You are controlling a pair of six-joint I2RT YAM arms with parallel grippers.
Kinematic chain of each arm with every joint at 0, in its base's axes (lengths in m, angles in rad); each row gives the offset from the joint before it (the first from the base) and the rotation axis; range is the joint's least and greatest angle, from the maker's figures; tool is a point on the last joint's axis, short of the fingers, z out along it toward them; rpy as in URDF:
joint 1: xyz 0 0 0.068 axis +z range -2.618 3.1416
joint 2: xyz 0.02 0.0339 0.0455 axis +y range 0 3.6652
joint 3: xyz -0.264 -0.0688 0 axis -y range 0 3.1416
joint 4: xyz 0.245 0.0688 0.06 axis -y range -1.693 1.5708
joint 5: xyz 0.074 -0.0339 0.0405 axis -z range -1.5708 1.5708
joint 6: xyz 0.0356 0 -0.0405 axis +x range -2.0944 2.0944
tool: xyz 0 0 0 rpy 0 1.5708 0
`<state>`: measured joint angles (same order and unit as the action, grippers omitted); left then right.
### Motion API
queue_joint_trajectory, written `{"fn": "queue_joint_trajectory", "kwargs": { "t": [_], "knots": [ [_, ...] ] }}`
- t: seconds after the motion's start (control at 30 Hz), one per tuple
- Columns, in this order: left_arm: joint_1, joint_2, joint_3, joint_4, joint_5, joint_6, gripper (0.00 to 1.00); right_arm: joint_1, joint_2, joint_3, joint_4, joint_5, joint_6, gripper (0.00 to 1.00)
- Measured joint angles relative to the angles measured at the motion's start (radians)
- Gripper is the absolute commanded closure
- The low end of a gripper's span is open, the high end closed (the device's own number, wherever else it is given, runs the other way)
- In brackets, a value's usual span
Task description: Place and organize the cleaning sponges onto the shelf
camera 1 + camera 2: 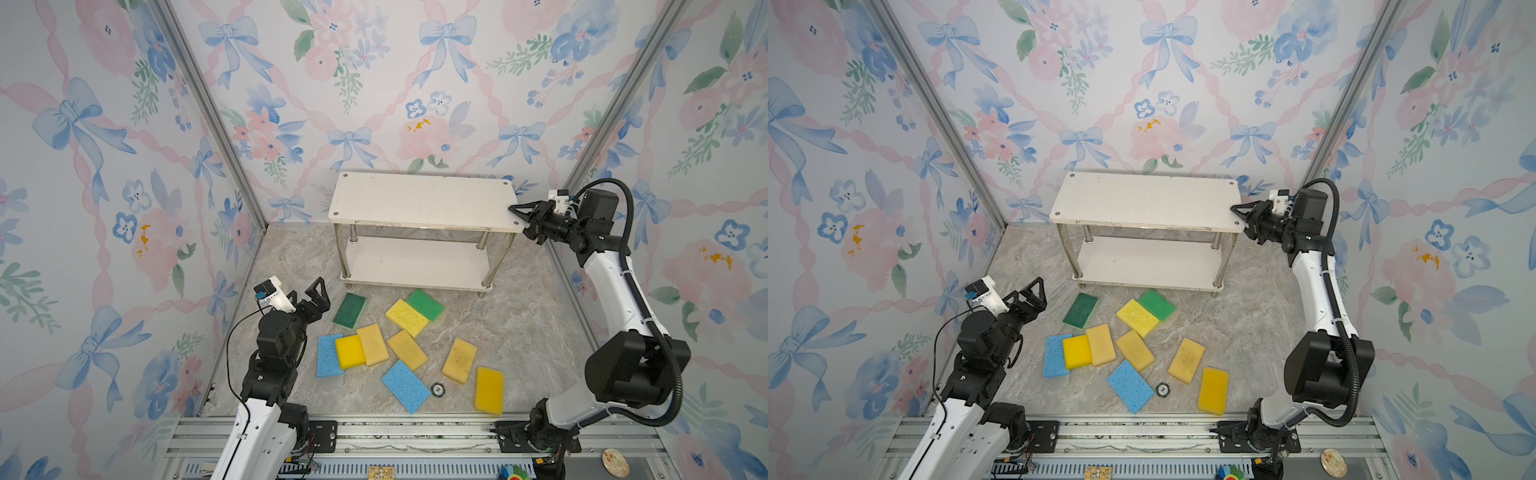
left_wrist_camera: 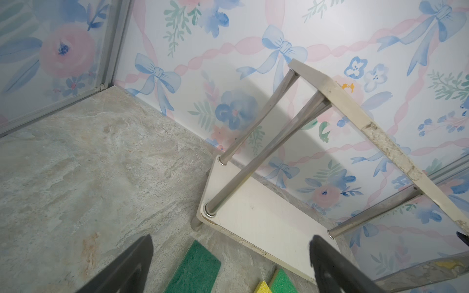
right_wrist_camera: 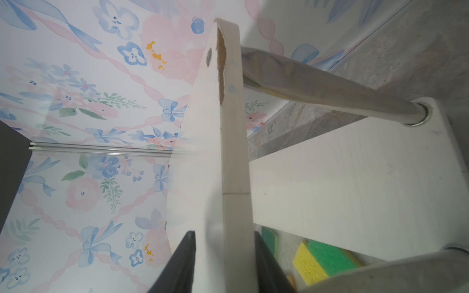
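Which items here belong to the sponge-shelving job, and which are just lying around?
Job: shelf; ten sponges on the floor: six yellow, two blue, two green.
Lying about: small black-and-white disc among the sponges; round speckled disc on the front rail.

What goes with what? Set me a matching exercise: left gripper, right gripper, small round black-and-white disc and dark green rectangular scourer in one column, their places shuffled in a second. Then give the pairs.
Things
A. left gripper
B. right gripper
C. small round black-and-white disc
D. dark green rectangular scourer

Places
1. on the marble floor, just right of the light blue foam sponge nearest the front rail
2. jaws either side of the top board's end on the white two-tier shelf
3. flat on the floor before the shelf's left front leg
4. open, holding nothing, near the left wall

Pairs: A-4, B-2, C-1, D-3
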<state>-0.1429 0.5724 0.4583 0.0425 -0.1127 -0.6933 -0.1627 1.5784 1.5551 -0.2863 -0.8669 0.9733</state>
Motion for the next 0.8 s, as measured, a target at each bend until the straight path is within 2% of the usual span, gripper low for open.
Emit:
{"fn": "queue_joint_trajectory", "kwargs": {
  "t": [0.13,0.23,0.4,0.57,0.8],
  "knots": [
    [0.012,0.06,0.01,-0.002,-0.015,-0.005,0.02,-0.003,-0.027,-0.006,-0.002,0.013,-0.029,0.35],
    [0.033,0.128,0.042,-0.006,-0.013,-0.015,0.02,-0.015,-0.043,-0.007,-0.009,0.022,-0.049,0.3],
    [0.072,0.256,0.132,-0.006,0.043,-0.023,0.02,-0.071,-0.11,-0.026,-0.021,0.052,-0.097,0.28],
    [0.09,0.301,0.161,-0.005,0.077,-0.026,0.02,-0.117,-0.24,-0.058,-0.071,0.121,-0.163,0.27],
    [0.116,0.362,0.17,-0.005,0.169,-0.027,0.02,-0.099,-0.418,-0.134,-0.193,0.192,-0.257,0.25]
  ]
}}
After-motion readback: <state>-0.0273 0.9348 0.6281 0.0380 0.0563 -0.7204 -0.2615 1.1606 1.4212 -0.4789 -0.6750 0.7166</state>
